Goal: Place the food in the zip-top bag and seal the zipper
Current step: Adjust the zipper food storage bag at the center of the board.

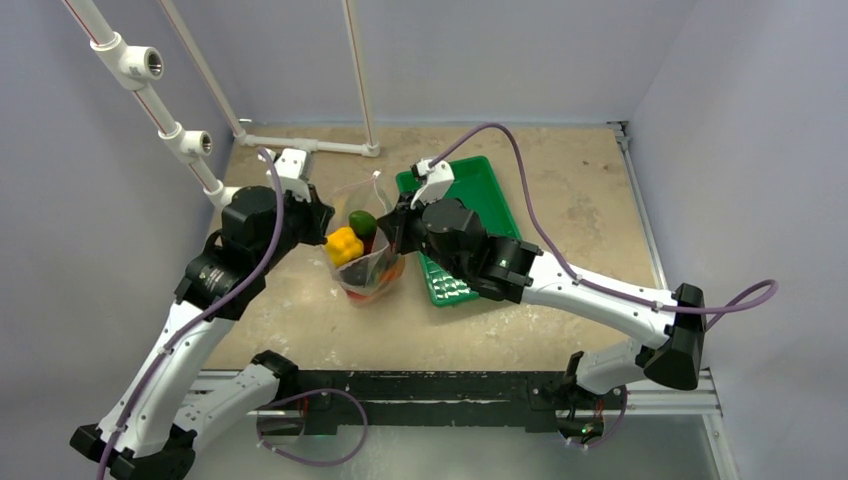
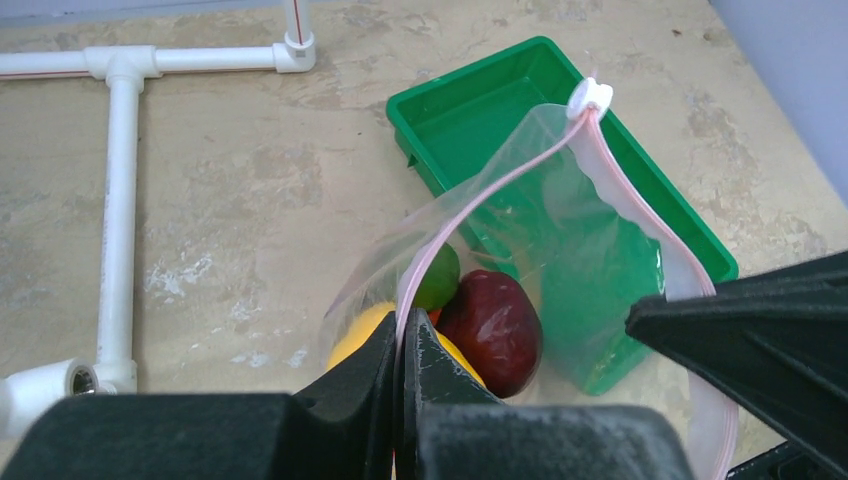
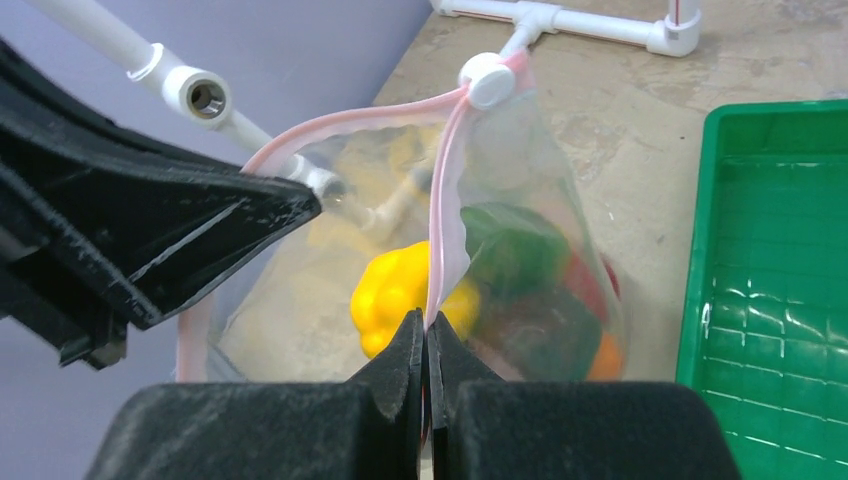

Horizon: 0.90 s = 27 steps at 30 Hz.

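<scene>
left claw [image 2: 403, 345] and right claw [image 3: 425, 340] each pinch tight on the pink zipper [image 3: 440, 230], holding the zip-top bag [image 1: 368, 275] mouth apart mid-surface [image 1: 570, 190]. food [image 2: 495, 330] sits inside the bag. green tray [image 1: 490, 190] lies just beside it, at its 2 o'clock.
</scene>
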Motion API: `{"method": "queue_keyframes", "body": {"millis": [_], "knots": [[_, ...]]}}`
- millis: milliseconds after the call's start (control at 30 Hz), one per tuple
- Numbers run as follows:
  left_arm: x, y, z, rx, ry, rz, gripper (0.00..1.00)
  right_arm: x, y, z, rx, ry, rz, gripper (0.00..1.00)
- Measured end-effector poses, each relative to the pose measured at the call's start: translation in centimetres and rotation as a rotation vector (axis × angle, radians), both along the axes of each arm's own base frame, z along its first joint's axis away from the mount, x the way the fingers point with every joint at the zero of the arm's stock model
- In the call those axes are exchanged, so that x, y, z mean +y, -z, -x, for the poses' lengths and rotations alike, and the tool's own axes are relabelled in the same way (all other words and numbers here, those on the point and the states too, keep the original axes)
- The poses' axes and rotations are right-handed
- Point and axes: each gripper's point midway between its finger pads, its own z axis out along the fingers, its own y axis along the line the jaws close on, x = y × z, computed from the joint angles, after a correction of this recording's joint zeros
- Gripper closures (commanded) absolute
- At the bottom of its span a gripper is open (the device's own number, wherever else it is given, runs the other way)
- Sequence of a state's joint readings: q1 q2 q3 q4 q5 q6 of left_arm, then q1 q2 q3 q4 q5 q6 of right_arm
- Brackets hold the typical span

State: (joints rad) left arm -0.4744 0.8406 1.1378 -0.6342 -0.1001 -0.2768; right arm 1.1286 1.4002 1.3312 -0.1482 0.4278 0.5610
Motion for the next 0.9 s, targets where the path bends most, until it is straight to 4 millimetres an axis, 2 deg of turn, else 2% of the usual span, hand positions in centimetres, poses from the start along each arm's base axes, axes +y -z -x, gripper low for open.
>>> {"method": "queue_keyframes", "body": {"millis": [300, 433, 500, 733, 900], "knots": [[-1.2, 0.4, -1.2, 0.010, 0.054, -0.040, 1.00, 1.8, 1.4, 3.3, 0.053, -0.033, -0.097, 1.00], [-1.9, 0.3, -1.3, -0.001, 0.096, -0.039, 1.00, 2.7, 1.4, 4.8, 0.087, -0.018, -0.156, 0.89], [-2.3, 0.3, -1.3, -0.004, 0.121, -0.043, 1.00, 3.0, 1.4, 5.2, 0.101, -0.003, -0.176, 0.79], [-3.2, 0.5, -0.9, -0.013, 0.186, -0.039, 1.00, 3.0, 1.3, 5.1, 0.107, 0.025, -0.212, 0.51], [-3.8, 0.9, -0.6, -0.020, 0.223, -0.031, 1.00, 2.3, 1.3, 5.2, 0.097, 0.027, -0.203, 0.44]]}}
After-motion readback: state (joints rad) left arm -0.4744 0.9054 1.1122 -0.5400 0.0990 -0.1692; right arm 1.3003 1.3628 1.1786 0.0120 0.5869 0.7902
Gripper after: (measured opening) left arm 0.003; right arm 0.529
